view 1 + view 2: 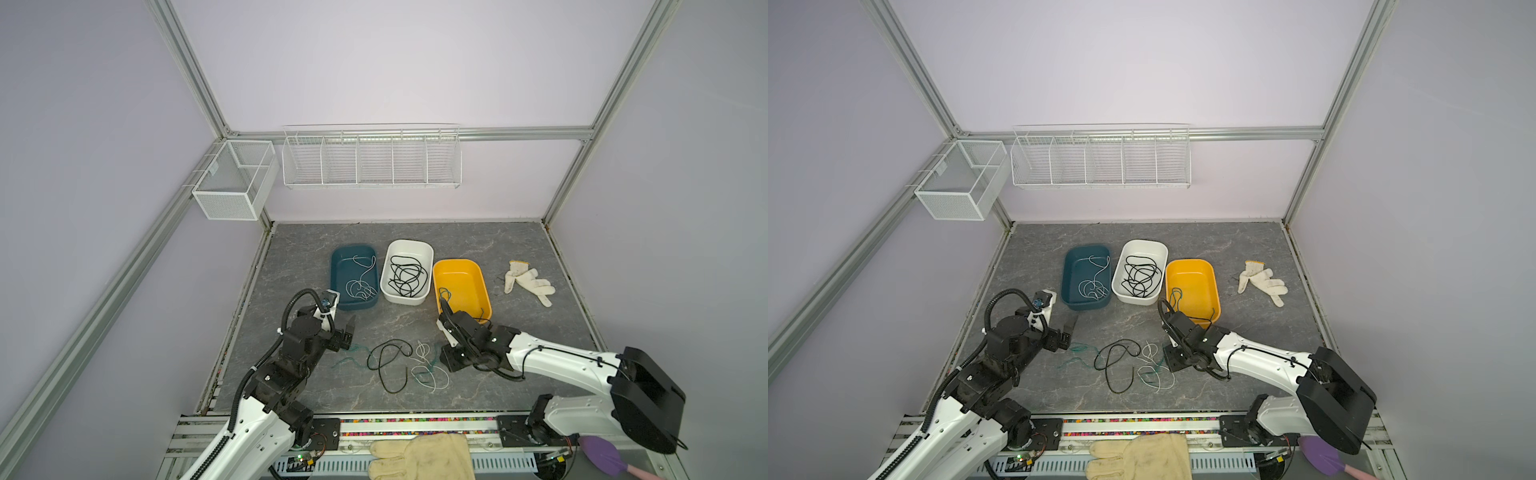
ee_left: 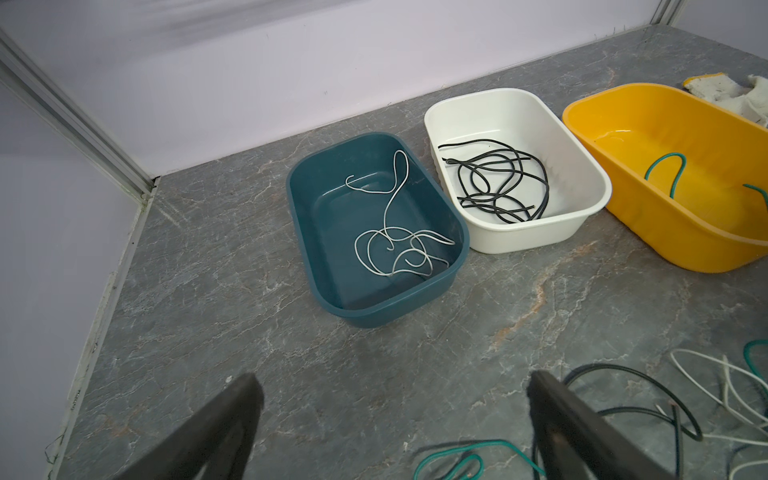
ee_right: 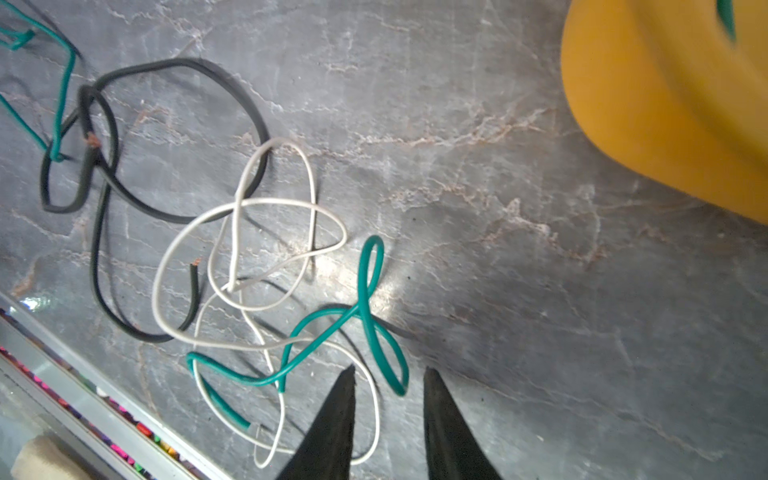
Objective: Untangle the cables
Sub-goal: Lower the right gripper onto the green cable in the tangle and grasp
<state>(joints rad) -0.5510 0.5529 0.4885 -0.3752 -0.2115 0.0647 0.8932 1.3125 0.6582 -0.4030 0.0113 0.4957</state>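
Lower centre in both top views: tangle of black, white and teal cables point(image 1: 409, 365) on the table point(image 1: 316, 395); left gripper point(image 2: 395, 376) wide open, empty; right gripper point(image 3: 390, 370) narrowly open, empty, tips either side of the teal cable point(image 3: 365, 291) loop. Risk: teal crosses the white cable point(image 3: 249, 208), so lifting may drag both, tightening the knot. Farther up, the yellow bin point(image 1: 465, 282) holds a teal strand.

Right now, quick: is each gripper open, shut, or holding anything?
Left gripper: wide open, empty.
Right gripper: jaws narrowly apart, clamping nothing; a loop of the teal-green cable lies by its tips.
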